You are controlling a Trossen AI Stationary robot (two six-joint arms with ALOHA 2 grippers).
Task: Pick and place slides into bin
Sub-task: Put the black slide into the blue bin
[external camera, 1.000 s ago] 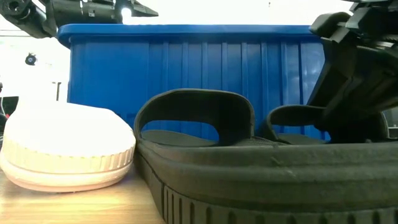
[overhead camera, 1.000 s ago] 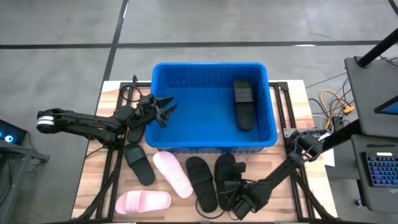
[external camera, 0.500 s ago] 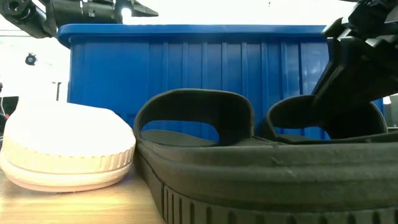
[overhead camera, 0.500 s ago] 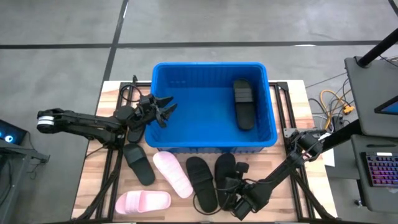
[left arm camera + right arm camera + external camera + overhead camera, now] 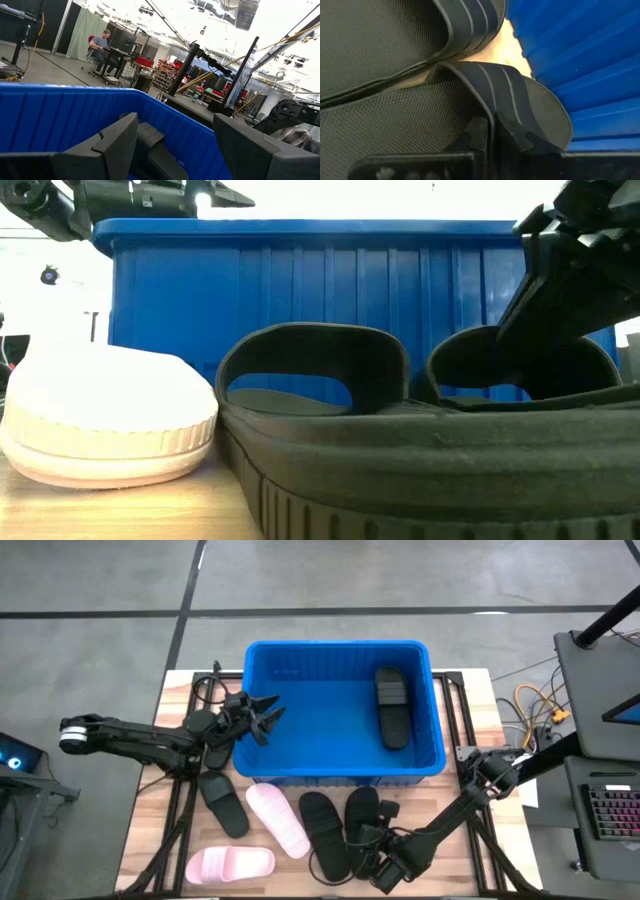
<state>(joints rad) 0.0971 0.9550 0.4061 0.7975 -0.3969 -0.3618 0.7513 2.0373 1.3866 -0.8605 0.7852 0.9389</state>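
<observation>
A bright blue bin (image 5: 262,710) takes up the far middle of the wooden bench (image 5: 150,820), its near wall standing just behind a row of slides lined up along the bench's front strip, leaving only narrow gaps of bare wood between them. One black slide (image 5: 391,706) already lies inside the bin against its right wall, with most of the bin's floor open. In front of the bin, from left to right, rest a black slide (image 5: 222,802), a pale pink slide nearer the front edge, a second pink slide, a black slide (image 5: 324,833) and another black slide (image 5: 362,812) at the right end of the row. The right hand (image 5: 377,858) is down at that last slide, its fingers (image 5: 479,137) brought together on the wide strap, as the right wrist view shows. The left hand (image 5: 262,716) hovers over the bin's left rim with its fingers (image 5: 114,142) spread apart and nothing between them. Behind the bin, a person (image 5: 101,44) sits at a desk in the workshop.
</observation>
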